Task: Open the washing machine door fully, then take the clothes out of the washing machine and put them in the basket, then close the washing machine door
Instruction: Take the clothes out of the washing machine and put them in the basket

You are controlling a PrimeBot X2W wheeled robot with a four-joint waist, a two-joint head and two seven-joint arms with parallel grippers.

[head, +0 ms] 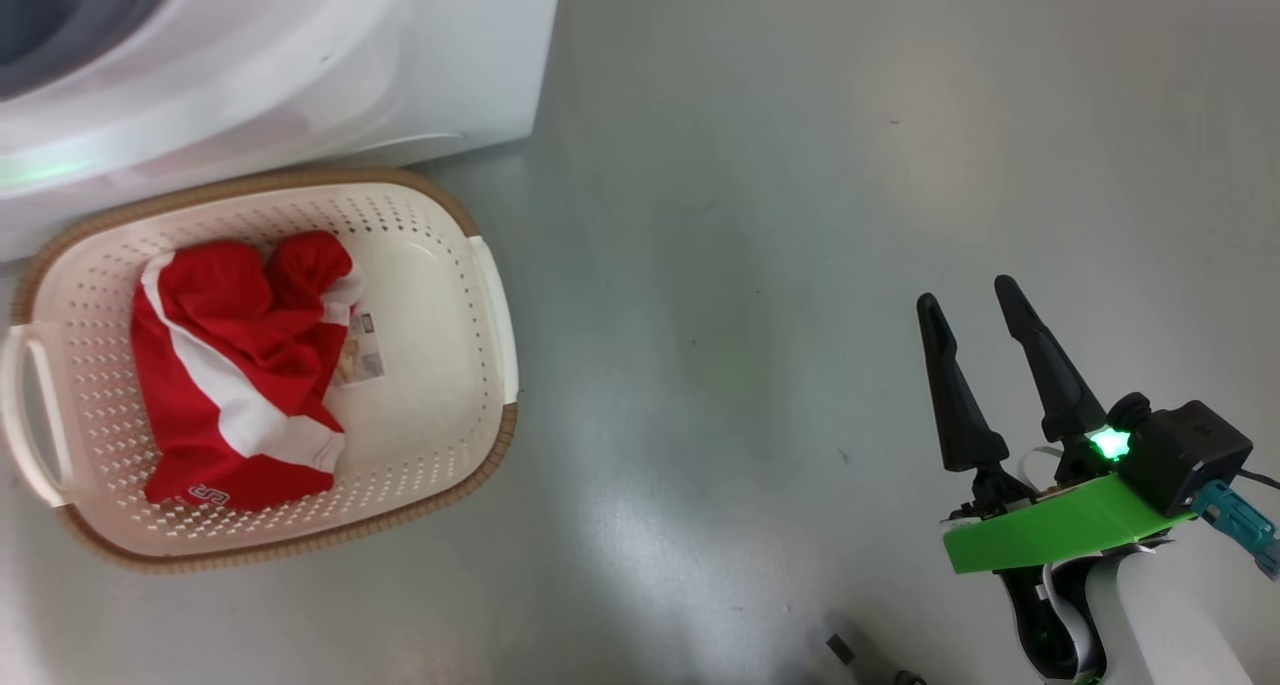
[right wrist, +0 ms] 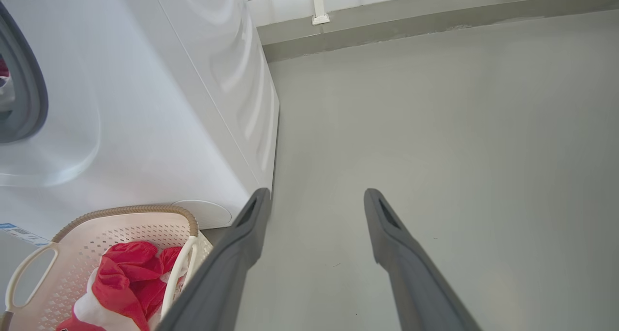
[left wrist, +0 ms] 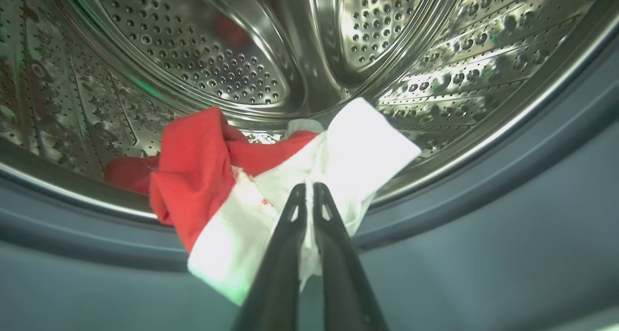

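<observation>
Right at the bottom middle of the left wrist view, the left claw [left wrist: 309, 187] is squeezed tight. It is pinching the white part of a red and white cloth [left wrist: 203, 171]. The cloth hangs over the grey rubber ring [left wrist: 483, 195] in the middle of the frame. Past the ring is the shiny metal drum [left wrist: 217, 55], full of little holes, across the top of the frame. One red end of the cloth lies further back inside it.

In the head view, the right claw [head: 966, 293] is at the lower right. Its two dark fingers [head: 955, 395] are spread apart, and nothing is between them. A bright green piece [head: 1050, 530] sits just below the fingers. The claw hangs over the bare grey floor [head: 750, 265], well apart from the basket [head: 440, 215].

The basket stands on the floor at the left of the frame. It is cream with small holes and a brown rim. More red and white clothes [head: 235, 365] lie in a heap in its left half. A small paper label [head: 365, 350] on the basket's bottom peeks out at the right side of the heap.

Behind the basket, in the upper left of the frame, stands the white washing machine [head: 300, 65]. Its front is just beside the basket's far rim.
</observation>
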